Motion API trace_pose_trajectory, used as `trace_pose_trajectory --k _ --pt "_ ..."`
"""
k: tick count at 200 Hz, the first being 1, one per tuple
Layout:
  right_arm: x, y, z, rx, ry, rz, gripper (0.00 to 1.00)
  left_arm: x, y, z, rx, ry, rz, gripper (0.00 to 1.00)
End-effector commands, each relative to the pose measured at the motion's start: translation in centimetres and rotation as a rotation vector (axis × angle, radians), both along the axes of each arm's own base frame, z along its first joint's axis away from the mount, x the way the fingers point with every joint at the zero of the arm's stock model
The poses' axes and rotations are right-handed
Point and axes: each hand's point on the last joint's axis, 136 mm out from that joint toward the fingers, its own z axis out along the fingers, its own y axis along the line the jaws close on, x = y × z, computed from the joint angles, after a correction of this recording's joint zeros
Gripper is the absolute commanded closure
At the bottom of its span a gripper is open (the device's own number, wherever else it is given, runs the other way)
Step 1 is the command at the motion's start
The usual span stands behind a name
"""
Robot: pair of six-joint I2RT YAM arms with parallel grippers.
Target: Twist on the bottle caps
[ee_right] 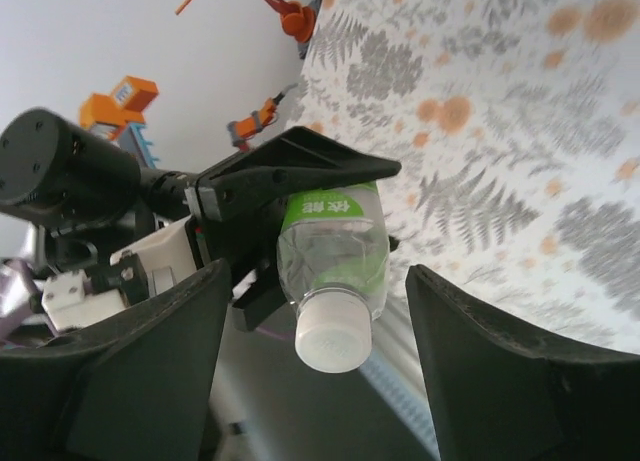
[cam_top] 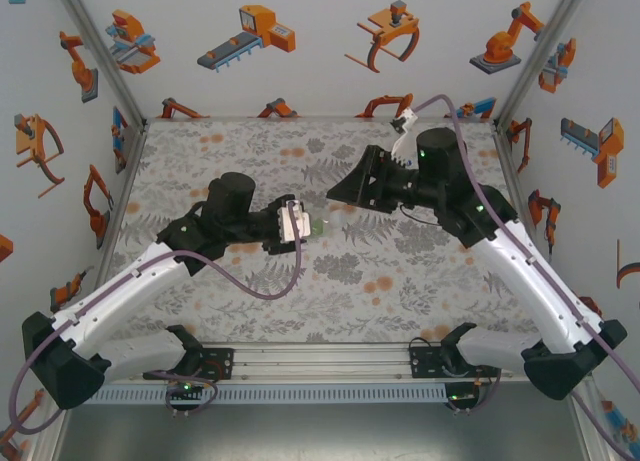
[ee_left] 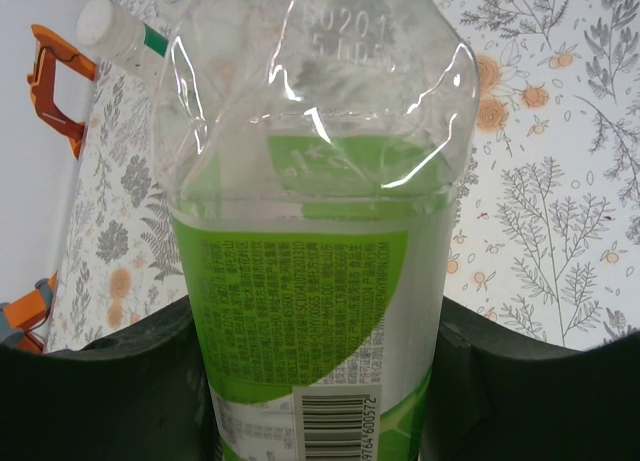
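Right wrist view: my right end effector (ee_right: 320,281) gapes open short of, not touching, the white cap (ee_right: 330,346) (six o'clock end of the labelled bottle (ee_right: 335,241)). My left end effector (cam_top: 292,224) clamps that bottle over the table (cam_top: 400,281). Closing off-centre might cross-thread the cap or twist the bottle.

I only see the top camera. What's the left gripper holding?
Observer: A bottle with a green-and-white label, clamped in the left gripper.
Child: Is its cap on?
Observer: Yes. The right wrist view shows a white cap on its neck. I can't tell how tight it is.
Child: Is the right gripper squeezing it?
Observer: No. The right gripper is open, with its fingers apart and still short of the cap, not touching it.
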Motion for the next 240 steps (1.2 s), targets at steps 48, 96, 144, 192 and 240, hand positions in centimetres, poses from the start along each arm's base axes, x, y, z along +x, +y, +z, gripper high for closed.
trace_pose_trajectory --k 48,96,144,192,240 --pt "-7.1 -0.2 4.9 -0.24 -0.975 0.532 0.37 -3.1 -0.5 1.9 -0.051 0.092 -0.137 1.0" --pt "-10.2 0.2 2.8 -0.252 -1.22 0.795 0.37 -4.5 -0.7 2.1 -0.049 0.21 -0.183 1.0" --pt "-11.4 0.4 2.4 -0.177 -1.229 0.844 0.4 -4.7 -0.8 2.3 -0.059 0.26 -0.174 1.0" --pt "-11.3 0.5 1.4 -0.198 -1.212 0.843 0.44 -4.7 -1.1 2.8 -0.063 0.273 -0.181 1.0" --pt "-11.3 1.0 1.6 -0.183 -1.22 0.822 0.5 -4.7 -1.4 2.9 -0.064 0.288 -0.195 1.0"
